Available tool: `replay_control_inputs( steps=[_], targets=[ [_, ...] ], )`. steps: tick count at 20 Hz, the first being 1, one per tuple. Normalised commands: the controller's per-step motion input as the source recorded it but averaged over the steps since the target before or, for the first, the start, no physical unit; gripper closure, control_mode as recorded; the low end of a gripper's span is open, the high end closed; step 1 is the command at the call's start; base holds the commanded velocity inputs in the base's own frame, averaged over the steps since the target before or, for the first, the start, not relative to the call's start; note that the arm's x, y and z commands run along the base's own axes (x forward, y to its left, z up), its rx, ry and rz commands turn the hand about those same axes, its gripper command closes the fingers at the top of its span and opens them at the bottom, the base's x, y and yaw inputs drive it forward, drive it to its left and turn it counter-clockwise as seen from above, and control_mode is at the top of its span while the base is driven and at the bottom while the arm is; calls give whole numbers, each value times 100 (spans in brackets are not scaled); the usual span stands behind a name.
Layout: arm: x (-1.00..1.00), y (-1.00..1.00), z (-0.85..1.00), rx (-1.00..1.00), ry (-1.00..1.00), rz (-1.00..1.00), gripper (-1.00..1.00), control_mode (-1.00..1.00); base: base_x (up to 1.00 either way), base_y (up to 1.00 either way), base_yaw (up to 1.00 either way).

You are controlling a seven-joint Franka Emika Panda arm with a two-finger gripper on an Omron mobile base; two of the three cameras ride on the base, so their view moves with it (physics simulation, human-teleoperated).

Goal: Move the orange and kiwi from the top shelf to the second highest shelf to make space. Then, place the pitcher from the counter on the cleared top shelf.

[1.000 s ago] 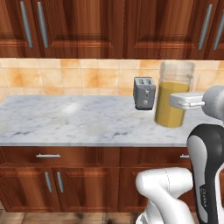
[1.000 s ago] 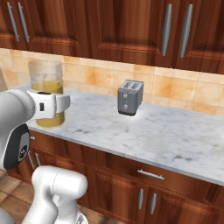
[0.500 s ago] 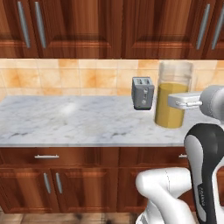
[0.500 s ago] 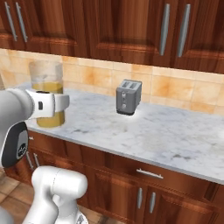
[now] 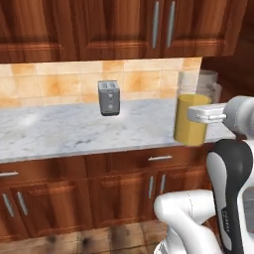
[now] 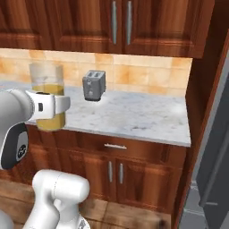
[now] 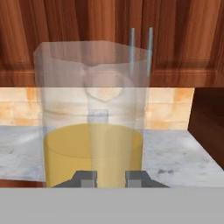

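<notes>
The gripper (image 7: 111, 178) was closed tight on the pitcher (image 7: 93, 114), with its two dark fingertips (image 7: 89, 179) on either side of the handle. The pitcher was clear and tall. Yellow-orange juice filled its lower part, and the top part was just clear glass. It was held upright in front of the counter (image 5: 74, 131), at about its height, and looked to be off the stone. A small grey toaster (image 5: 109, 97) stood well apart from it, back by the tiled wall (image 6: 147, 76).
</notes>
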Motion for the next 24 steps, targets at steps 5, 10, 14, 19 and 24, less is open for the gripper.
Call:
replay_control_inputs(
  steps=[5, 10, 14, 19, 24],
  targets=[
    [0, 0, 0, 0, 0, 0, 100, 100, -74, -89, -38],
    [0, 0, 0, 0, 0, 0, 100, 100, -39, -99, -42],
    [0, 0, 0, 0, 0, 0, 100, 100, -33, -98, -43],
    [0, 0, 0, 0, 0, 0, 100, 100, -25, -95, -44],
    [0, 0, 0, 0, 0, 0, 100, 100, 7, -78, -42]
  ],
)
